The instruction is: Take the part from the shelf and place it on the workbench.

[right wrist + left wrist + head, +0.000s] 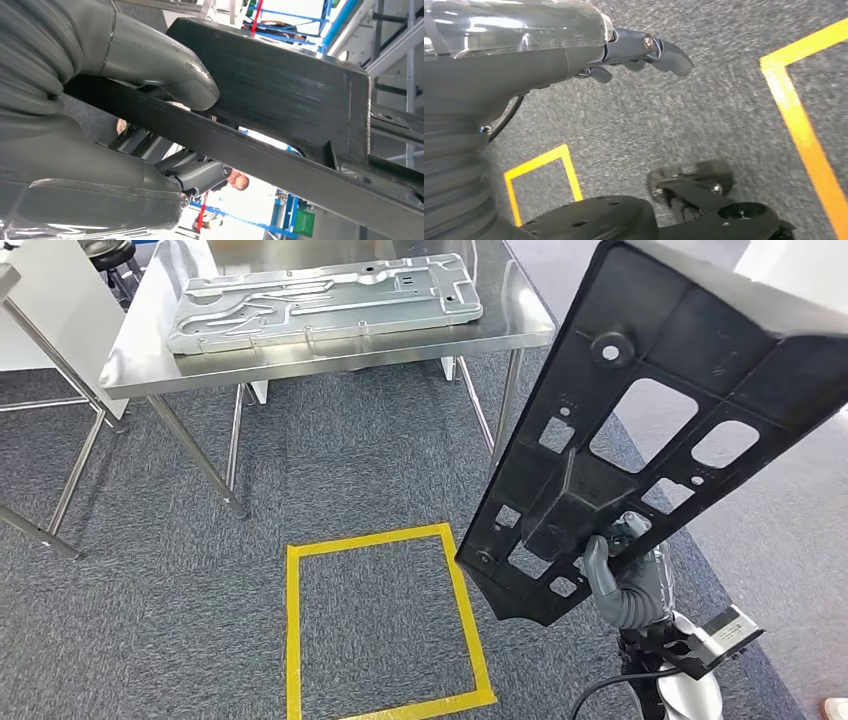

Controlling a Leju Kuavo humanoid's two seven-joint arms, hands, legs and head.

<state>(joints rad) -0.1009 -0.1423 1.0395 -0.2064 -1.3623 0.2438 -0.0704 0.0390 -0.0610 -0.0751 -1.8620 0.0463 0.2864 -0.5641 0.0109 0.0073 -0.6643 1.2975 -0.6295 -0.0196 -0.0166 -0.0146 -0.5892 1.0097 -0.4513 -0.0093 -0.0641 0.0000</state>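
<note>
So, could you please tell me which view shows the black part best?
The head view: the whole black part, cut-outs included, held by the right hand. The right wrist view gives a close edge; the left wrist view, carpet.

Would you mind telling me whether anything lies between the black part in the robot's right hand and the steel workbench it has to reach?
Nothing visible blocks the way. The right hand holds the black part up over grey carpet, with the workbench ahead to the left. A silver panel already covers much of the benchtop, so free room there is limited.

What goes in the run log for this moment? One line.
right hand: grips black part | left hand: holds nothing | workbench: ahead, metal panel on it
</note>
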